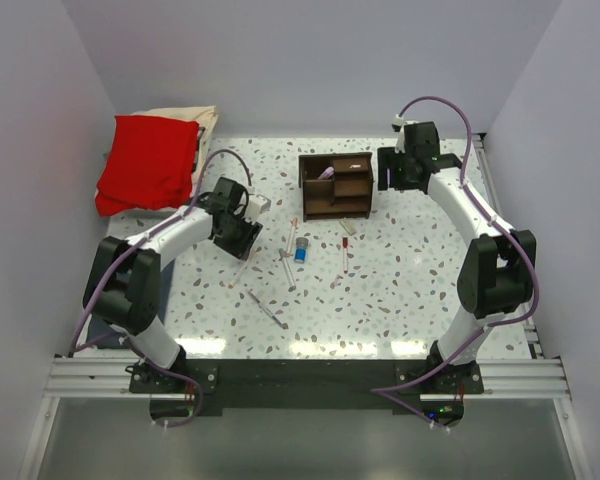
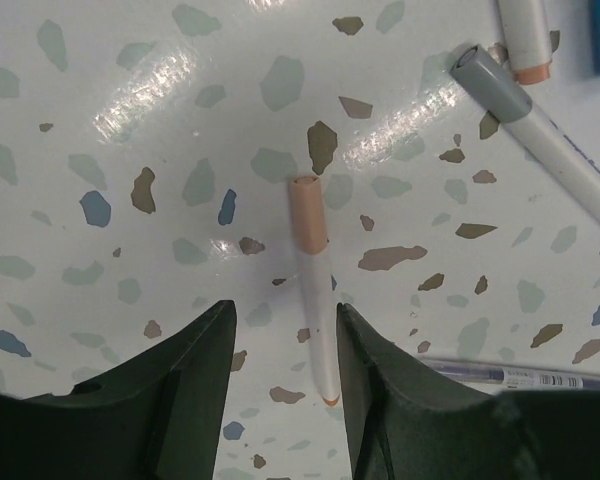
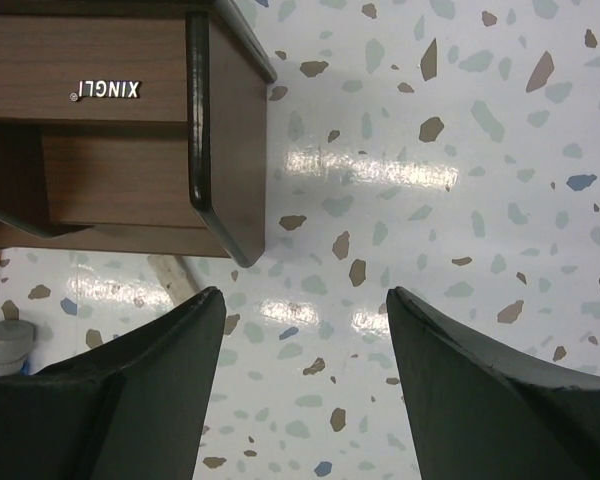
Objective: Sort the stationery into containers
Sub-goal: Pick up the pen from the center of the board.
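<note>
Pen (image 2: pixel 315 292), peach cap, lies flat on tabletop (image 2: pixel 160 120) between left jaws, which are parted w/ nothing gripped yet. Pick-up step, I reckon. Next: drop lower, clench on barrel, carry to organizer (image 1: pixel 335 186). Right jaws wide, empty, organizer just beside.

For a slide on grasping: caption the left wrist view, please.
Left gripper, jaws apart, straddles a thin white peach-capped pen lying on the speckled tabletop.
</note>
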Robot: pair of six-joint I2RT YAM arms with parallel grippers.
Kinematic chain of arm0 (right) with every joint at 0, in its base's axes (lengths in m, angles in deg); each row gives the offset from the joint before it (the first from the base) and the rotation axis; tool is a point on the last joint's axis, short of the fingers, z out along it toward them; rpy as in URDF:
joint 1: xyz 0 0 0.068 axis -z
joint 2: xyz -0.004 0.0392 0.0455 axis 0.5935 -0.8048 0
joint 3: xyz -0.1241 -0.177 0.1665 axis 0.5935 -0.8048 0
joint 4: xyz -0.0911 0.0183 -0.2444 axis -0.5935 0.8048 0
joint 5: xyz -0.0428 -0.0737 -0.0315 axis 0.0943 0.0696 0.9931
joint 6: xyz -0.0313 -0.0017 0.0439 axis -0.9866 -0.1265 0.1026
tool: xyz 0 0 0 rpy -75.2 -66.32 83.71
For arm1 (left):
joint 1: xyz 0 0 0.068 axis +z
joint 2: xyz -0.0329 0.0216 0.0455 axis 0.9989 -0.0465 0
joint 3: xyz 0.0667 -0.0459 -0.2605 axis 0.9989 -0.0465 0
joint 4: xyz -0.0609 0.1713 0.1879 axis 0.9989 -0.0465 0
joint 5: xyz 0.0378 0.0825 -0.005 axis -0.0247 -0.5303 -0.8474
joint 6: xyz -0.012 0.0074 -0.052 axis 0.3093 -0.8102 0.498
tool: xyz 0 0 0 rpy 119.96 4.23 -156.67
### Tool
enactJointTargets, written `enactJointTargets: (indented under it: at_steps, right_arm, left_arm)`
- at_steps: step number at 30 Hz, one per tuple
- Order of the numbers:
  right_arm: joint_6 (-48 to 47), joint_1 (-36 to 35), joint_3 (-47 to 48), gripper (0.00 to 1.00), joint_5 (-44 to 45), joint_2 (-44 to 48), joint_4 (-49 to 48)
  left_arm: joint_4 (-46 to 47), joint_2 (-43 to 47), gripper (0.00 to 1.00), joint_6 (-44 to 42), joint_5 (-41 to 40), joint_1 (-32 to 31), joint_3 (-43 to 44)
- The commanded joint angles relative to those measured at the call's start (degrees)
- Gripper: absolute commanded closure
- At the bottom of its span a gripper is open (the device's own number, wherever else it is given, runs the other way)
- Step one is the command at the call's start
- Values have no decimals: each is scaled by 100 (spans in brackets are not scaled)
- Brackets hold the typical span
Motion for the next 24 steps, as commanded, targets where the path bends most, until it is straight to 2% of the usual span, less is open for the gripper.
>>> enactJointTargets:
  at_steps: [1,11,15,21,24]
  right_arm:
    - [97,9,1,30,-117,71,-136]
    - [70,18,-78,30,-81,97,-110]
    - [44,18,-79,30,-64,97,-92]
    - [-9,9,-131,30,15,88,-92]
    - [-44,18,-149,30,50,88,-92]
  left_arm:
    - [107,-227,51,41,-77,-49,-52]
    - [248,-824,52,111,-32,-111,229]
    - [248,-1105,57,173,-129,-181,352]
    - [134,-1440,77,85,-217,-357,362]
    - [11,-1458,100,-29,-7,-392,344]
